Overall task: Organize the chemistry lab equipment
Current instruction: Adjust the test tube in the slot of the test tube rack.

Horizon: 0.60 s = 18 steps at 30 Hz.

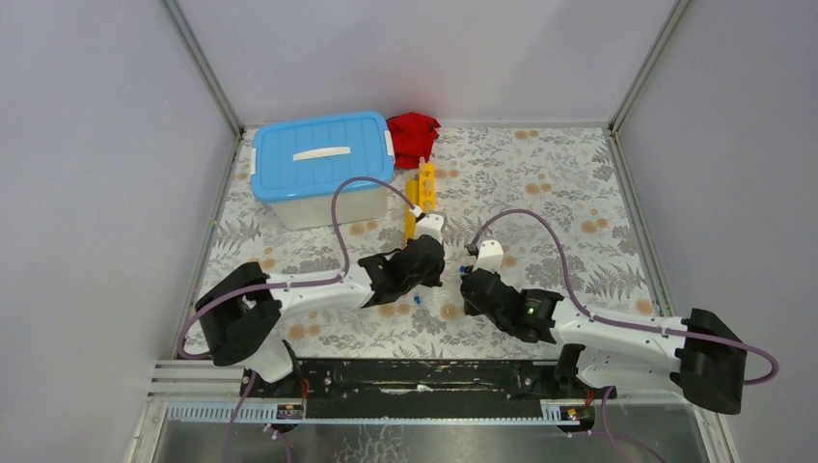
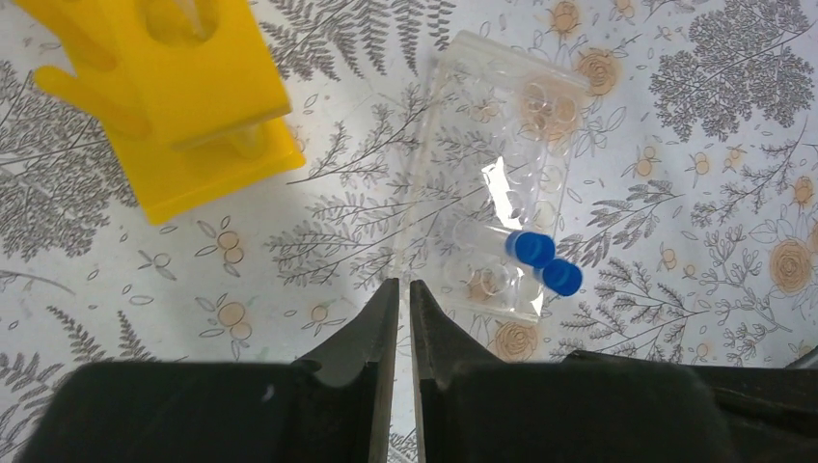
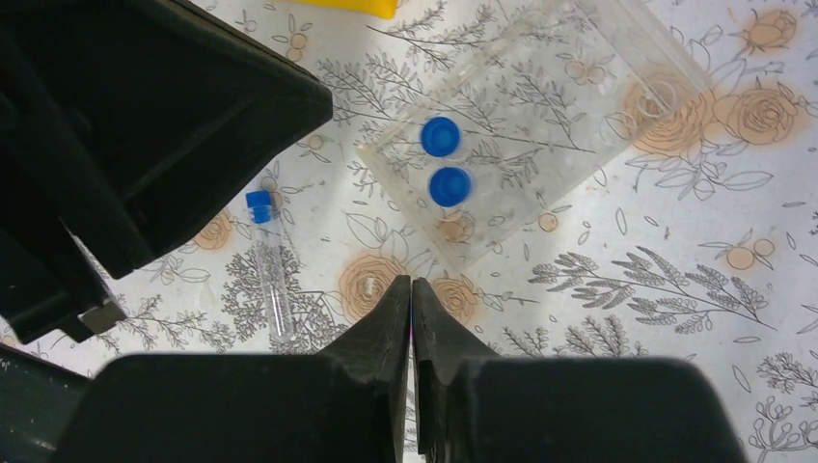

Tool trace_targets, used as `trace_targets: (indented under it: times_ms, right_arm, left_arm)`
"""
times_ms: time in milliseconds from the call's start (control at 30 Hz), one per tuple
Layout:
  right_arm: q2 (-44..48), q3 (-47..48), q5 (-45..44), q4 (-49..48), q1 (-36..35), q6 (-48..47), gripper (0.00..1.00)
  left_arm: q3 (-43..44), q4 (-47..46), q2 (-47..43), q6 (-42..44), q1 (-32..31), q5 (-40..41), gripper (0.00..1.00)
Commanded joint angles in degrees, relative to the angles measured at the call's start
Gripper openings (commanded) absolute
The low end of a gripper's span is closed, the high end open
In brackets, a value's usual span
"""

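Observation:
A clear tube holder (image 2: pixel 502 183) lies on the flowered table between my two grippers, with two blue-capped tubes (image 2: pixel 531 248) standing in its near end. It also shows in the right wrist view (image 3: pixel 540 116), with the caps (image 3: pixel 441 136) one above the other in the picture. One more blue-capped tube (image 3: pixel 270 270) lies loose on the table to the left of the holder. The end of the yellow holed rack (image 2: pixel 183 96) lies beyond my left gripper (image 2: pixel 403 285), which is shut and empty just short of the holder. My right gripper (image 3: pixel 412 282) is shut and empty near the holder's corner. The black wire ring stand is out of view.
The white blue-lidded tub (image 1: pixel 323 164) stands closed at the back left. A red cloth (image 1: pixel 413 135) lies behind the yellow rack (image 1: pixel 421 198). The left arm's black body (image 3: pixel 145 125) fills the upper left of the right wrist view. Grey walls enclose the table.

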State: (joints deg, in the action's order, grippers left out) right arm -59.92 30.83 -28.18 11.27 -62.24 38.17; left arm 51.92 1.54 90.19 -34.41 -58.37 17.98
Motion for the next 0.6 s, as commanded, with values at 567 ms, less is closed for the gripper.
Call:
trace_targets:
  times_ms: [567]
  right_arm:
    - [-14.3, 10.13, -15.51, -3.17, -3.68, -6.28, 0.01]
  left_arm:
    - [-7.23, -5.08, -8.34, -2.76, 1.84, 0.6, 0.16]
